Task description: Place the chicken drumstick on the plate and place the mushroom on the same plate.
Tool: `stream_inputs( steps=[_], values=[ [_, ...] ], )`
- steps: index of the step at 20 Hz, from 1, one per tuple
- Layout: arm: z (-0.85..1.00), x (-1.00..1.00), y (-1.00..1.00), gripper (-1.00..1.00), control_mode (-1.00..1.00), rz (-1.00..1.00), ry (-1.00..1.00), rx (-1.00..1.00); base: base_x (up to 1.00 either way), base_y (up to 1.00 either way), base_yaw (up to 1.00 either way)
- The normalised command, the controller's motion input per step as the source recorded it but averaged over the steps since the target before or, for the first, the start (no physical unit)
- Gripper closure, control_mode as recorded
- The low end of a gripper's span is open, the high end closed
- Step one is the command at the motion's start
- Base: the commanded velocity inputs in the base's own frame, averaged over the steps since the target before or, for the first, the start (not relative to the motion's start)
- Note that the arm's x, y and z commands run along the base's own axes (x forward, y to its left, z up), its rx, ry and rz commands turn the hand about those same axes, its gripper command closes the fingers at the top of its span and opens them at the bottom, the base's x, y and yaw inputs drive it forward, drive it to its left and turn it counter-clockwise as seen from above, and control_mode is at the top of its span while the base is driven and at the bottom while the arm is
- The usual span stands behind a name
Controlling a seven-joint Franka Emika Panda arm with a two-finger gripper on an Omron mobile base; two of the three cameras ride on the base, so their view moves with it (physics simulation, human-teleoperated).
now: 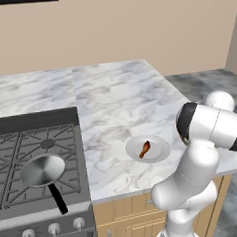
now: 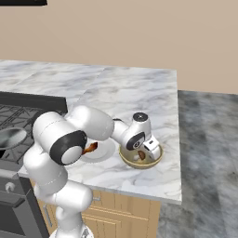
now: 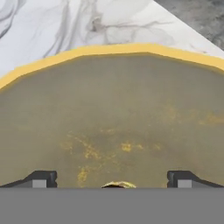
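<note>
One of two items, the chicken drumstick [image 1: 144, 148], is plated [image 1: 160, 152]; beside the plate, the mushroom [image 2: 141, 155] is straddled in its bowl [image 2: 155, 161] by the open tool [image 2: 148, 153]

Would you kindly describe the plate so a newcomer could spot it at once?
On the marble counter right of the stove, near the front edge, lies the plate, round, shallow and pale. Unlike the deeper tan-yellow bowl beside it or the steel frying pan, it carries the chicken drumstick.
</note>
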Motion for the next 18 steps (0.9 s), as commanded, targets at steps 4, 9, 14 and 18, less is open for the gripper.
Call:
stream_inputs(
  steps=[4, 9, 14, 18],
  values=[
    [0.0, -0.06, 0.0, -1.0, -1.0, 0.0, -0.01, 0.0, 0.0, 0.0, 0.0],
    [0.03, 0.0, 0.06, -1.0, -1.0, 0.0, 0.0, 0.0, 0.0, 0.0, 0.0],
    [0.13, 0.0, 0.21, -1.0, -1.0, 0.0, -0.01, 0.0, 0.0, 0.0, 0.0],
    [0.0, -0.07, 0.0, -1.0, -1.0, 0.0, 0.0, 0.0, 0.0, 0.0, 0.0]
  ],
)
